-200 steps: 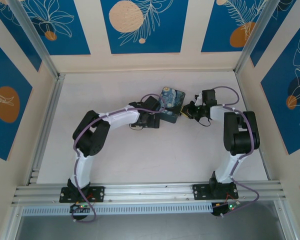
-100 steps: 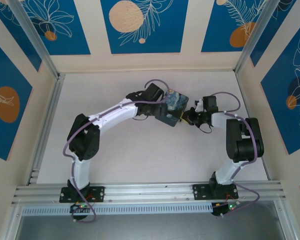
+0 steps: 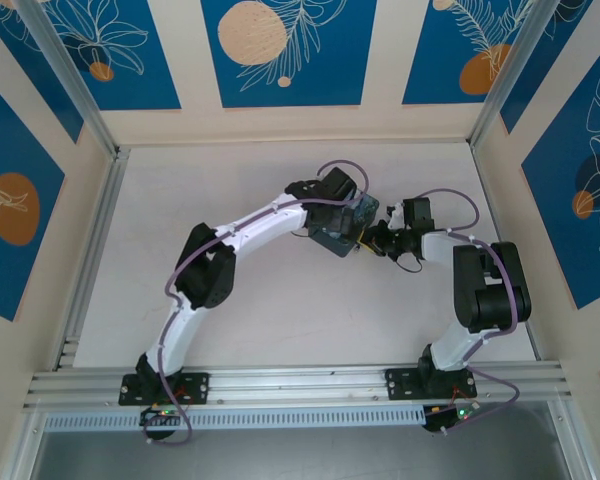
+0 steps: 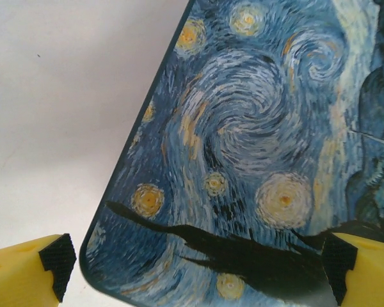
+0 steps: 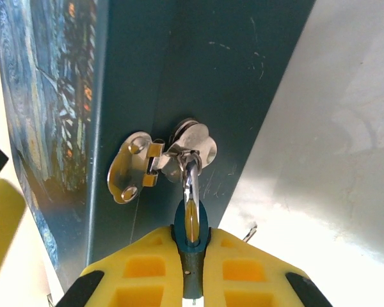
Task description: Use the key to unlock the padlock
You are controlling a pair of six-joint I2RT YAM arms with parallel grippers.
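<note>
Top external view is showing the pale bench [image 3: 180,190] filling the middle of the frame, inside walls with blue panels. The left arm [image 3: 250,222] is reaching from the lower left up towards the centre, and the right arm [image 3: 485,290] is bending from the lower right in towards the same spot. Between their ends, just right of centre, the painted box [image 3: 338,238] is sitting tilted.

In the left wrist view the box's starry lid is covering most of the frame. The left tool [image 4: 192,272] is straddling it, with one yellow finger at the lower left corner just beside the box's rounded corner and the other at the lower right overlapping the lid, but it is wide open and not gripping the box.

In the right wrist view the box's dark teal side is running down the middle of the frame, with a silvery hasp [image 5: 136,167] fixed at its centre. The padlock [image 5: 191,233] is hanging from that hasp, its thin shackle [image 5: 191,182] passing through the loop. The right tool [image 5: 191,259], at the bottom edge, is pressing its yellow fingers together on the padlock's teal body. A tiny silvery sliver [image 5: 249,231] is poking out just right of the fingers, too small to identify.
</note>
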